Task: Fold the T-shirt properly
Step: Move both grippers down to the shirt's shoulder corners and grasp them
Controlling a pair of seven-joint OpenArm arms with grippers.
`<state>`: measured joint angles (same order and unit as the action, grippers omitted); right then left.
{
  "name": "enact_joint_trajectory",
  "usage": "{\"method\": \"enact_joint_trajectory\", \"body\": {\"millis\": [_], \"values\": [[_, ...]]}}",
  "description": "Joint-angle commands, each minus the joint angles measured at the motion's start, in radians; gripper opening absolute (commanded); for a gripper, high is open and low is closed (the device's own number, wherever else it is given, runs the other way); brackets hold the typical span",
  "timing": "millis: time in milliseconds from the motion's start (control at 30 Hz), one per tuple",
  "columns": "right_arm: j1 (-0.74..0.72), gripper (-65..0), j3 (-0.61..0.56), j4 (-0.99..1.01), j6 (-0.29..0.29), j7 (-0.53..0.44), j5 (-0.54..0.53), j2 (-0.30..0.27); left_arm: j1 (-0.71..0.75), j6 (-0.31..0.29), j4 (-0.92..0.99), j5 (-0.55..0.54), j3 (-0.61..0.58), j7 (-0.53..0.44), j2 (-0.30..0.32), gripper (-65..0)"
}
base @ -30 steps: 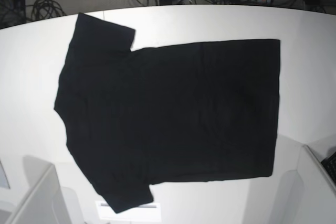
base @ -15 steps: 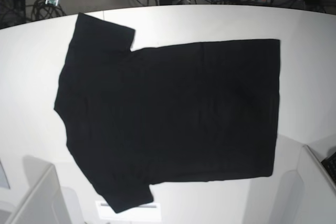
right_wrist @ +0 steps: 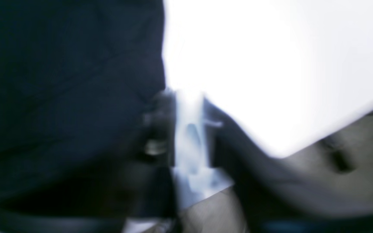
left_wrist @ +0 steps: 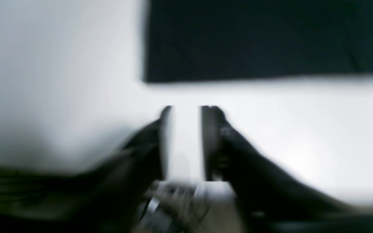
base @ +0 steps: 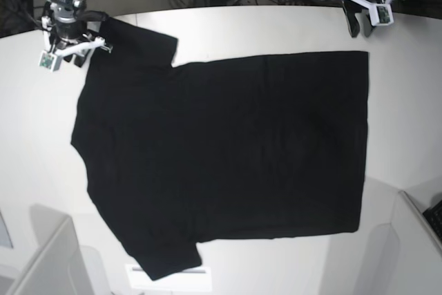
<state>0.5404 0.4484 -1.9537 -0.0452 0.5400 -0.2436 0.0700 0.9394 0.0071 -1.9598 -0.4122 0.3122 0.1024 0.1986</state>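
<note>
In the base view, the T-shirt [base: 221, 143] lies spread flat and unfolded on the white worktop [base: 262, 27], its sleeves toward the robot's right and its hem toward the left; the right end effector [base: 76, 60] hangs over or just beside the far sleeve's outer corner, the left end effector [base: 360, 27] near the far hem corner, and a careless descent by the right one could nudge or ruck that sleeve, while a left pinch started from here would probably close on bare worktop, lifting one end alone and skewing the fold; in the left wrist view, blurred, the fingertips stand a little apart with only white surface between them, the cloth's corner lying ahead, so nothing is held; in the right wrist view, also blurred, the tips are likewise parted by a narrow gap, one overlapping the cloth's edge in the picture, and nothing looks clamped, though I cannot tell whether that tip touches the fabric, and closing with just one layer's rim between them might let it slip
</note>
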Motion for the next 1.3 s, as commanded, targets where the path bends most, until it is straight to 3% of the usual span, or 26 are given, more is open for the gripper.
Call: {"method": "enact_joint_trajectory", "body": {"millis": [0, 67, 133, 267, 333, 533, 800, 1033, 1133, 1233, 1267], "values": [[-0.006, -36.9, 0.014, -0.019, -0.046, 0.009, -0.055, -0.02, 0.014, -0.002, -0.016, -0.021, 0.034, -0.002, 0.008, -40.3], [-0.03, -25.8, 0.059, -0.014, -0.146, 0.076, -0.178, -0.031, 0.002, -0.008, -0.016, -0.061, 0.087, 0.018, 0.009, -35.1], [-0.056, -27.0, 0.119, -0.011, -0.213, 0.139, -0.267, -0.032, -0.013, -0.063, -0.01, -0.064, 0.127, 0.021, 0.02, -31.9], [-0.121, -30.0, 0.24, 0.046, -0.219, 0.282, -0.348, -0.032, -0.039, -0.243, 0.001, -0.072, 0.21, 0.024, 0.012, -31.6], [-0.145, -30.0, 0.273, 0.084, -0.223, 0.346, -0.349, -0.029, -0.07, -0.282, 0.017, -0.087, 0.255, 0.061, -0.009, -30.9], [-0.15, -30.0, 0.278, 0.208, -0.224, 0.354, -0.349, -0.029, -0.135, -0.286, 0.026, -0.189, 0.374, 0.199, -0.021, -30.4], [-0.107, -30.2, 0.158, 0.222, -0.226, 0.349, -0.349, -0.029, -0.216, -0.286, 0.093, -0.201, 0.377, 0.306, -0.021, -30.3], [-0.105, -30.9, 0.149, 0.224, -0.226, 0.357, -0.349, -0.029, -0.259, -0.286, 0.17, -0.201, 0.373, 0.343, -0.035, -30.3], [-0.105, -43.7, 0.149, 0.224, -0.226, 0.357, -0.349, -0.029, -0.277, -0.287, 0.202, -0.201, 0.347, 0.343, -0.04, -30.3], [-0.107, -64.1, 0.149, 0.224, -0.226, 0.358, -0.349, -0.029, -0.302, -0.287, 0.244, -0.201, 0.338, 0.348, -0.041, -30.1], [-0.107, -65.0, 0.149, 0.224, -0.226, 0.358, -0.349, -0.029, -0.305, -0.287, 0.254, -0.201, 0.338, 0.36, -0.043, -30.1]]}}
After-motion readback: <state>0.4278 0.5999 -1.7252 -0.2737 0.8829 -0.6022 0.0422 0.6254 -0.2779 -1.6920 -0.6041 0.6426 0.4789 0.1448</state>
